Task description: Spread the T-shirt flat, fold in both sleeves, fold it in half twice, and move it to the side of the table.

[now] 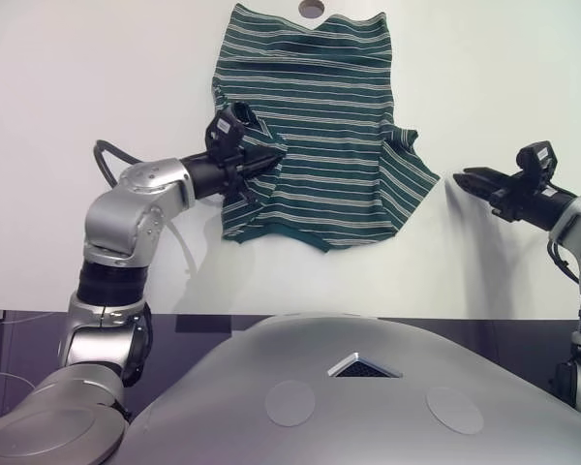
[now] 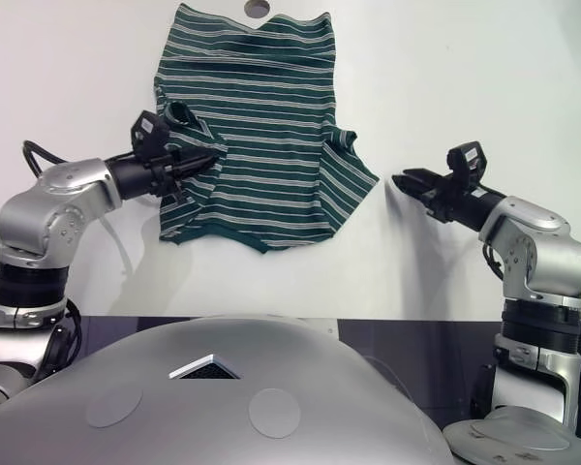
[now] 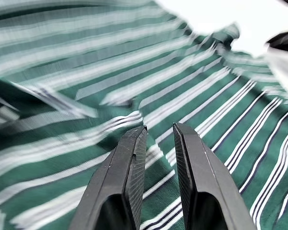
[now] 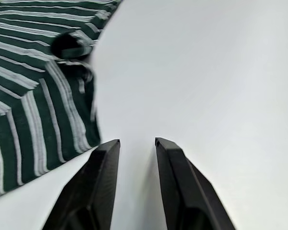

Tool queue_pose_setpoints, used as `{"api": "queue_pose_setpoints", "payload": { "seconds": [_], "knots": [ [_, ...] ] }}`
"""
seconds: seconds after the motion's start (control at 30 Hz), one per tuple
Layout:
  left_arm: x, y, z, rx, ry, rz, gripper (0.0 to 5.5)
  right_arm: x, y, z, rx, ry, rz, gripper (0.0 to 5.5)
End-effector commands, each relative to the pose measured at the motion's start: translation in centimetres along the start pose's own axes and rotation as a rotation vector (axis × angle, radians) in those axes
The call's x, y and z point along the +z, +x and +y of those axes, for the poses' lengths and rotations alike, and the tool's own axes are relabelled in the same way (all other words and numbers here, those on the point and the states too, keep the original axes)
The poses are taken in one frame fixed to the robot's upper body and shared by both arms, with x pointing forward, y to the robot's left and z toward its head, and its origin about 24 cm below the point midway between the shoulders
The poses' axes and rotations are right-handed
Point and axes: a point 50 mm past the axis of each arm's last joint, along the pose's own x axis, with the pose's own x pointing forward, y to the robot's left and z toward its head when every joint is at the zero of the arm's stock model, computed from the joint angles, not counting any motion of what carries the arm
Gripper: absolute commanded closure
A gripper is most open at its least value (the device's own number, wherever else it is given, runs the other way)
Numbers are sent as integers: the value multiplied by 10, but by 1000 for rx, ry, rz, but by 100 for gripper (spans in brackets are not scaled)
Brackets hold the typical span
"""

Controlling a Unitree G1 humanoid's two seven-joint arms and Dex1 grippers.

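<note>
Green striped T-shirt [image 1: 310, 107] looks mid sleeve-fold. Left gripper [image 1: 274, 157] over cloth, fingers slightly apart, pinching nothing. Right gripper [image 1: 462, 179] spread, empty, near right sleeve [image 1: 413, 167]: your next grab, 1 fold inward.

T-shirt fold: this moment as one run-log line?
T-shirt: partly spread, rumpled, on table | left tool: open, over its left edge | right tool: open, empty, over table, apart from T-shirt

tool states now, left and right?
Left tool: open, nothing gripped, over the shirt.
Right tool: open, empty, over the table.
</note>
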Motion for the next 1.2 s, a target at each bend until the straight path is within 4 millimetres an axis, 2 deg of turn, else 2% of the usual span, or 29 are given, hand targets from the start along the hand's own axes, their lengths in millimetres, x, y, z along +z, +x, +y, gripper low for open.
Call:
{"api": "queue_pose_setpoints", "payload": {
  "seconds": [0.03, 0.13, 0.3, 0.37, 0.53, 0.57, 0.67, 0.8, 0.9, 0.97, 1.03, 1.1, 1.2],
  "knots": [
    [14, -10, 5, 21, 15, -48, 450, -12, 12, 8, 35, 12, 54, 412],
    [15, -10, 8, 24, 11, -48, 450, -20, 22, 14, 49, 37, 64, 412],
    [11, -7, 13, 32, -1, -36, 450, -22, 26, 21, 79, 27, 66, 507],
    [9, -10, 13, 22, 10, -28, 450, -13, 24, 18, 74, 12, 28, 546],
    [-5, -16, 1, -78, 91, 66, 450, 31, 18, 26, 132, -47, -114, 549],
    [-5, -16, 0, -83, 97, 71, 450, 42, 19, 34, 164, -92, -129, 549],
    [-4, -15, 3, -82, 117, 79, 450, 58, 32, 65, 302, -247, -101, 549],
    [17, -12, 3, -112, 186, 49, 450, 57, 74, 94, 387, -381, -46, 549],
    [18, -11, 8, -97, 210, 56, 450, 55, 89, 107, 410, -412, -51, 549],
    [16, -11, 10, -81, 225, 60, 450, 53, 92, 109, 411, -421, -43, 506],
    [16, -13, 13, -51, 257, 61, 450, 56, 82, 109, 430, -456, -77, 467],
    [16, -23, 17, -27, 317, 73, 409, 61, 57, 108, 479, -534, -116, 419],
    [7, -46, 17, -20, 487, 168, 363, 61, 26, 93, 434, -786, -68, 366]
  ]
}}
